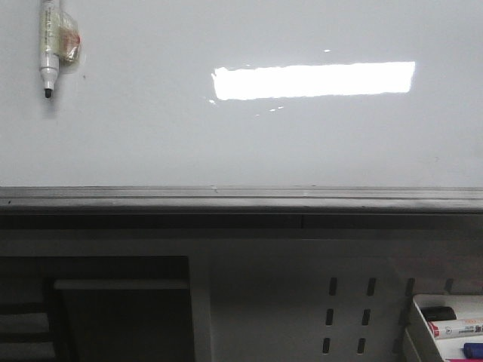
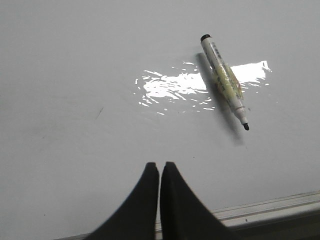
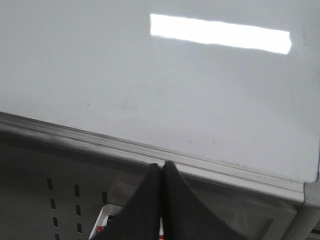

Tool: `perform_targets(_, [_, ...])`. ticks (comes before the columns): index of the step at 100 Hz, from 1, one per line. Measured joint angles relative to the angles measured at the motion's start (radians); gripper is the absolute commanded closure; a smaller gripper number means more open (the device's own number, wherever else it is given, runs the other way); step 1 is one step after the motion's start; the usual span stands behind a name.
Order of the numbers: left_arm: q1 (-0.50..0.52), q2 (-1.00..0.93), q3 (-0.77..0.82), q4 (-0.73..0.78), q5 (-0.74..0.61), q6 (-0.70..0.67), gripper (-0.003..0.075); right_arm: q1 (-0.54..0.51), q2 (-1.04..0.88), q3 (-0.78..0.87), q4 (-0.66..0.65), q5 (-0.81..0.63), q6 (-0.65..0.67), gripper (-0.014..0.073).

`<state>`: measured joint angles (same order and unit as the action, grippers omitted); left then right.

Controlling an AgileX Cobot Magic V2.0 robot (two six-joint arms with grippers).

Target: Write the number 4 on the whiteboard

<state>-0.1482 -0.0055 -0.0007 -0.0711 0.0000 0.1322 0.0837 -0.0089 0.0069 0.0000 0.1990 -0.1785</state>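
Whiteboard: the large glossy white flat whiteboard (image 1: 226, 143) filled the upper half of the front view, a bright rectangular light glare (image 1: 313, 80) right of its centre; no drawn figure showed on it.
Edge rail: a grey metal rail (image 1: 241, 197) ran along the board's near edge.
Marker: an uncapped white marker with a dark tip and a yellowish taped wrap (image 1: 49, 47) lay on the board at its far left, tip pointing toward the rail.
Left gripper: the black left gripper (image 2: 160, 167) hung over the board near the rail, jaws pressed together, grasping nothing, apart from the marker (image 2: 224, 80).
Right gripper: the black right gripper (image 3: 161, 167) sat over the rail, jaws likewise clenched and empty.
Below the board: a grey perforated panel (image 1: 347, 317) and, at the lower right, a white tray (image 1: 423, 305) holding markers.
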Motion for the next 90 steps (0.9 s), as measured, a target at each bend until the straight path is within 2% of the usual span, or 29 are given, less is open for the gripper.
perform_targets(68, [0.000,0.000,0.000,-0.027,0.000,0.000,0.0741,0.000,0.000,0.000,0.000,-0.010,0.000,0.0658])
perform_targets(90, [0.000,0.000,0.000,-0.162,0.000,0.000,0.0741,0.000,0.000,0.000,0.137,-0.068,0.000,0.0658])
